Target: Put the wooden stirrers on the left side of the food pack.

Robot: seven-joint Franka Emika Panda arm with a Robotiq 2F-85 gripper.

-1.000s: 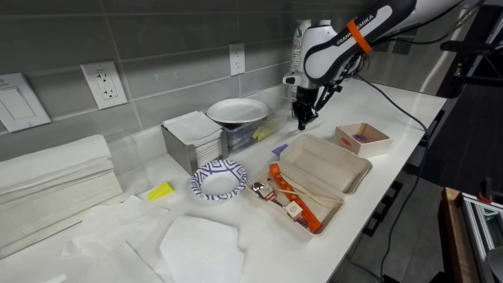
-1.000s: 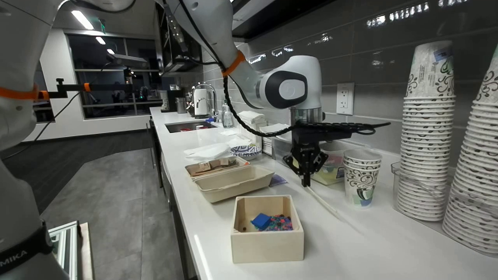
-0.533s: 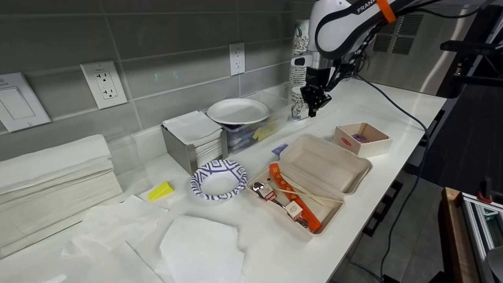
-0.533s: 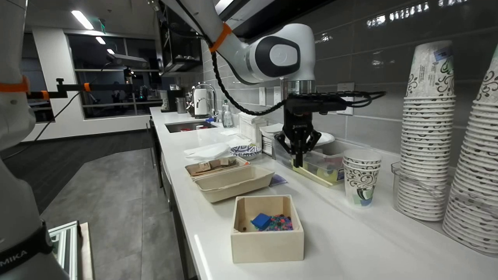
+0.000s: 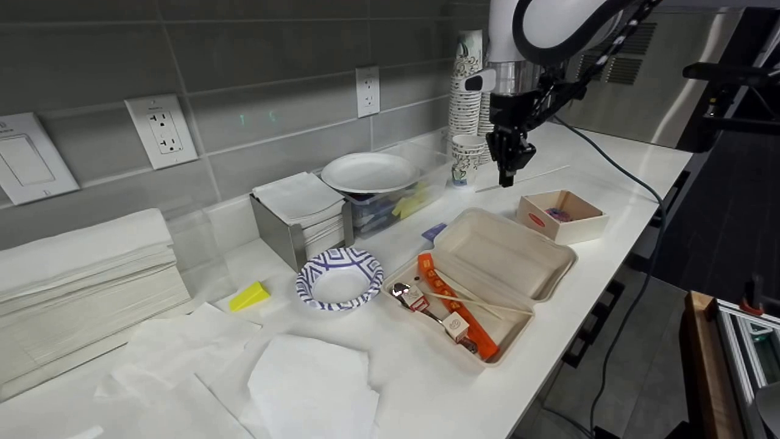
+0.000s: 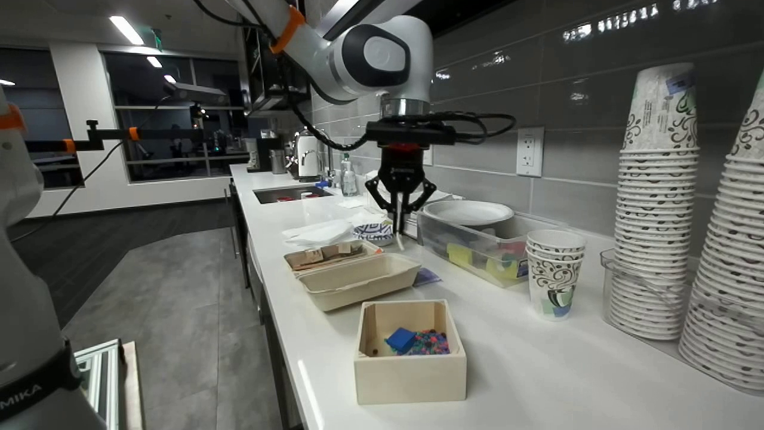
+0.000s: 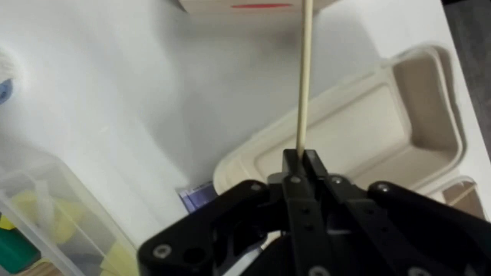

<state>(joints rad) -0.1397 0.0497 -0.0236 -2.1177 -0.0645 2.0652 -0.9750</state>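
My gripper is shut on a thin pale wooden stirrer. In the wrist view the stick runs straight out from between the fingertips. In an exterior view the held stick shows as a thin, nearly level line, and elsewhere as a short pale tip below the fingers. The gripper is raised above the counter, on the lid side of the food pack. The beige pack lies open, its empty lid towards the wooden box. Its other half holds pale sticks, an orange strip and a spoon.
A wooden box with small coloured pieces stands beyond the lid. A clear bin and paper cups stand along the wall. A purple packet lies beside the pack. A patterned bowl stands near the pack's filled half.
My gripper has risen from low over the counter and moved away from the wall side towards the pack, carrying the stirrer. The stick's direction has turned. The pack has not moved.
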